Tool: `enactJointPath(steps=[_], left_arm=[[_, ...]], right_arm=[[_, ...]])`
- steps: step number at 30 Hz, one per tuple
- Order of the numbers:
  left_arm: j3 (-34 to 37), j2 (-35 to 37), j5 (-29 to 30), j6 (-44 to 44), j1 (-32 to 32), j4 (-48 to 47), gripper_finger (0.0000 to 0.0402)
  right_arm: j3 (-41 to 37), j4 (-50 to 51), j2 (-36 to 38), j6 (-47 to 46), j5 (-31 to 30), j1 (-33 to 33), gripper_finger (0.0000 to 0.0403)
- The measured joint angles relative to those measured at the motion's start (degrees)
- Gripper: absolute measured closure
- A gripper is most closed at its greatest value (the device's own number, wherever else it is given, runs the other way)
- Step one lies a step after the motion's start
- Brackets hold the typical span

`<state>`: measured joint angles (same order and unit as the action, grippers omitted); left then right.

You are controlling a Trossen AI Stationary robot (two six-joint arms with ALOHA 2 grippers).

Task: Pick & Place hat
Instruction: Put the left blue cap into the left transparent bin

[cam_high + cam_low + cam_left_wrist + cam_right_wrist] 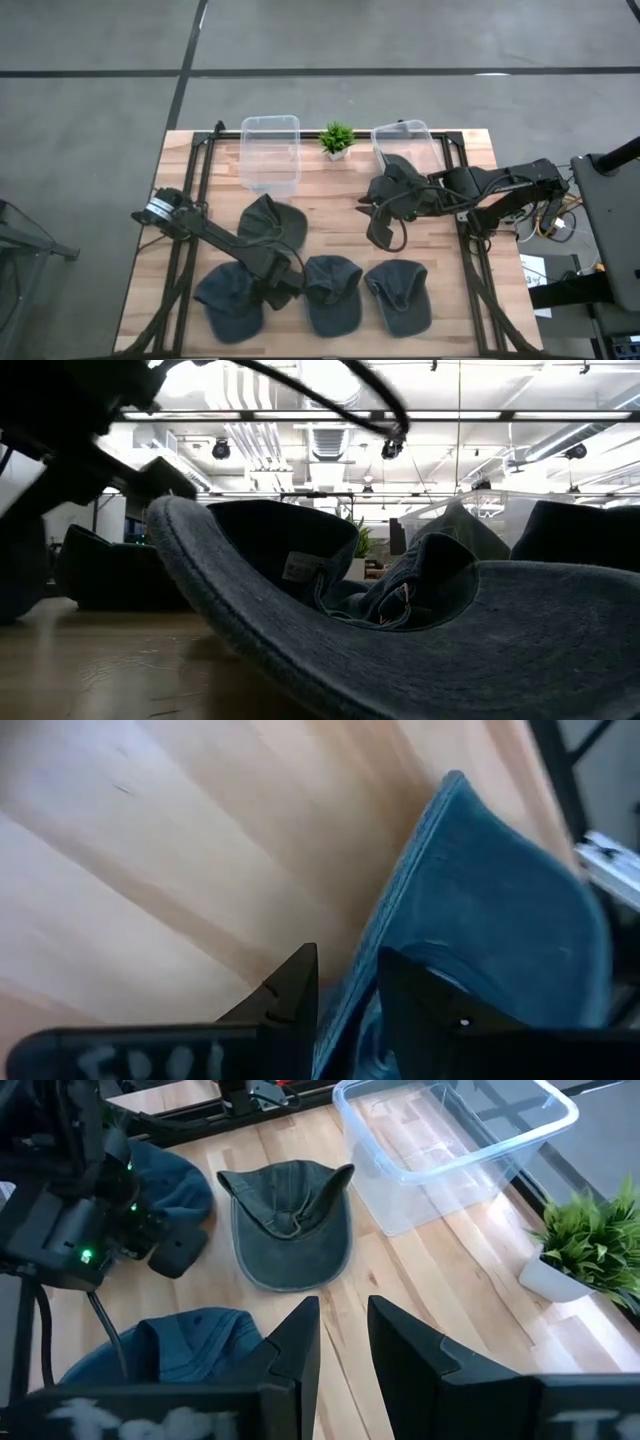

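Several denim hats lie on the wooden table. My left gripper is low over the near middle of the table, open. One finger stands on each side of the raised edge of the left blue hat. A second blue hat lies to its right and a third hat farther right. A grey-green hat lies farther back. My right gripper hangs high over the table's right half, open and holding nothing. My left gripper slants down from the table's left, with the left blue hat's edge running up between its fingers. A dark gap shows between one finger and the edge. Whether the other finger touches the hat, I cannot tell.
Two clear plastic bins stand at the far side with a small potted plant between them. Black frame bars run along the table's left and right sides. Bare wood shows in the middle between the bins and the hats.
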<state>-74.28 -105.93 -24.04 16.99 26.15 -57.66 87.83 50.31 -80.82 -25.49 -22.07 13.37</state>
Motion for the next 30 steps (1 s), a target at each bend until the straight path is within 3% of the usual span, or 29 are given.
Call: enactJointPath(steps=[8,14,20,30], left_arm=[[0.0,0.1,-3.3,-1.0,0.0,-2.8,0.0307],[0.0,0.1,-3.7,-1.7,0.1,-2.9,0.0386],[-0.6,0.7,-3.3,-4.1,-0.4,-4.0,0.0393],[-6.8,6.0,3.5,-10.3,-5.2,-10.5,0.0394]], right_arm=[[0.0,0.0,0.0,0.2,-0.7,0.0,0.0321],[0.0,0.0,0.0,0.6,-1.8,0.0,0.0321],[0.0,0.0,0.0,0.6,-2.2,0.0,0.0321],[0.0,0.0,0.0,2.4,-2.7,0.0,0.0321]])
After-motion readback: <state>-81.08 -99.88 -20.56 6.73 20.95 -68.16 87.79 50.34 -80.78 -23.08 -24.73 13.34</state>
